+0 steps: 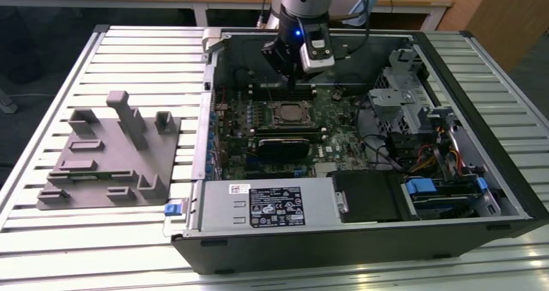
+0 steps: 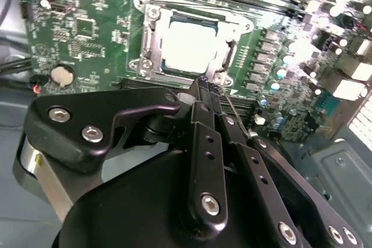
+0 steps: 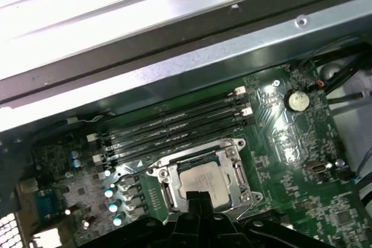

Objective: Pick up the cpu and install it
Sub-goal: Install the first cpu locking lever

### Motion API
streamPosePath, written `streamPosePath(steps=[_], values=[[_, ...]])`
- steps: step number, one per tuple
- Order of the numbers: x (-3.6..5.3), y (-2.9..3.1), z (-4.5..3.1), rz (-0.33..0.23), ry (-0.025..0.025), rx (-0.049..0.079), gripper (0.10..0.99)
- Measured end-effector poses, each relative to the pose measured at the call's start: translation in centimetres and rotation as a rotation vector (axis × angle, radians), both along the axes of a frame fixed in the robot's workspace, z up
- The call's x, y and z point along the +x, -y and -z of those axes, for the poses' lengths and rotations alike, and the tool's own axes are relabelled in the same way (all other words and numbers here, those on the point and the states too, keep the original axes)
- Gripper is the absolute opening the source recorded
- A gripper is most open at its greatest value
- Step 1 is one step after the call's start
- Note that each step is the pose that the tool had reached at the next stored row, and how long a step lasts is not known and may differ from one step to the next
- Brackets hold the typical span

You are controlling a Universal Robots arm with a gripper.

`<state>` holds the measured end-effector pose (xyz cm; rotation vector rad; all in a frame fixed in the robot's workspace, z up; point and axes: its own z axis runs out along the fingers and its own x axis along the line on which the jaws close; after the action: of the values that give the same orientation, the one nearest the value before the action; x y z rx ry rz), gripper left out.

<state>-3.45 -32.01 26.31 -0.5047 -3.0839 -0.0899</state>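
— Nearest the second wrist camera, what do you see?
— Black fingers pressed together, nothing between them, their tips just above the socket frame's near edge.
— And the gripper itself?
— In the exterior view the gripper hangs from the arm inside the open computer case, just behind the socket.
— Where is the cpu?
— The cpu lies flat in the socket on the green motherboard; its pale metal top shows in both wrist views. The frame surrounds it and the fingers do not touch it.
— Beyond that?
— Dark memory slots run alongside the socket, with a round coin cell farther off on the board.
— Outside the case?
— A grey plastic tray rests on the slatted surface, on the exterior view's left, well apart from the gripper.
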Motion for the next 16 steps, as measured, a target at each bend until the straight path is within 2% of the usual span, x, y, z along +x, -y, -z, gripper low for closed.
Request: streamPosePath(steps=[3,5,10,16], values=[[0.0,0.0,0.01,-0.026,0.0246,0.0,0.106],[0.0,0.0,0.03,-0.051,0.0375,0.0,0.106],[0.0,0.0,0.12,-0.134,0.0433,0.002,0.106],[0.0,0.0,0.23,-0.242,0.0435,0.004,0.106]])
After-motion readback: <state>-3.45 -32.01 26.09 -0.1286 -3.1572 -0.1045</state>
